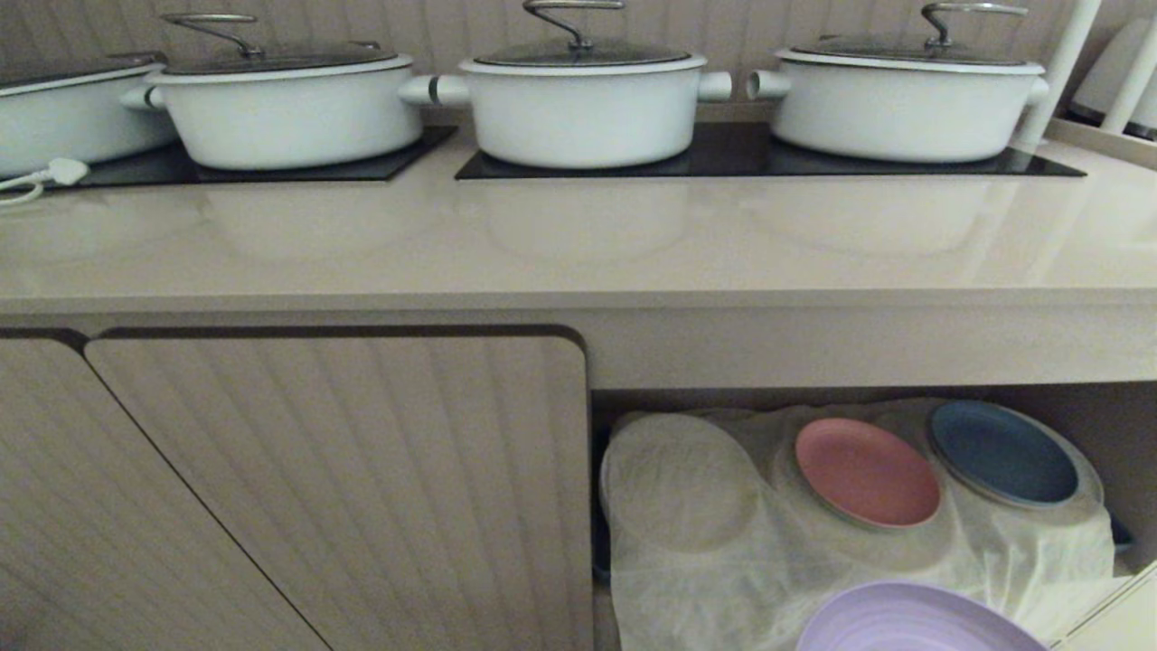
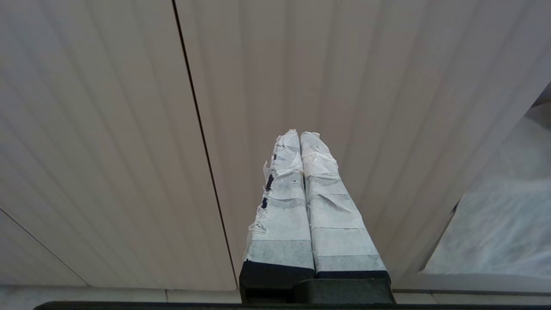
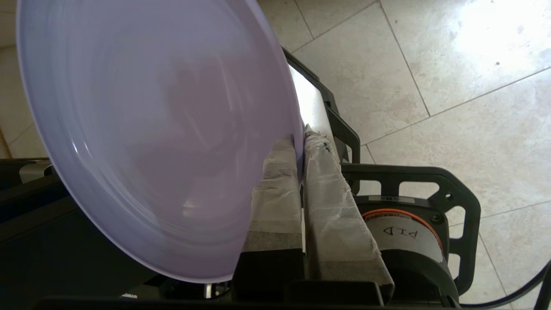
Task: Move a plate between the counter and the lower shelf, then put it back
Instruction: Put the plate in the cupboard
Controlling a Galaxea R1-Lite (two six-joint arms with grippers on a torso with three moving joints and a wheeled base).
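The plate [image 3: 146,129] is gripped by its rim in the right gripper [image 3: 300,144], near of the shelf [image 1: 813,561] and below the table [image 1: 578,244]; the left gripper [image 2: 300,137] is closed, empty.

Dim, soft light. Counter [image 1: 578,244] shows faint pot reflections. Shelf [image 1: 1121,434] recess shadowed. Grooves on cupboard door [image 2: 107,129]. Glare patch on floor tiles [image 3: 486,26].

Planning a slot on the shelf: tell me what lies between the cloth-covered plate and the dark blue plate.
The round salmon-pink plate lies between the cloth-covered plate and dark blue plate, seen in the head view.
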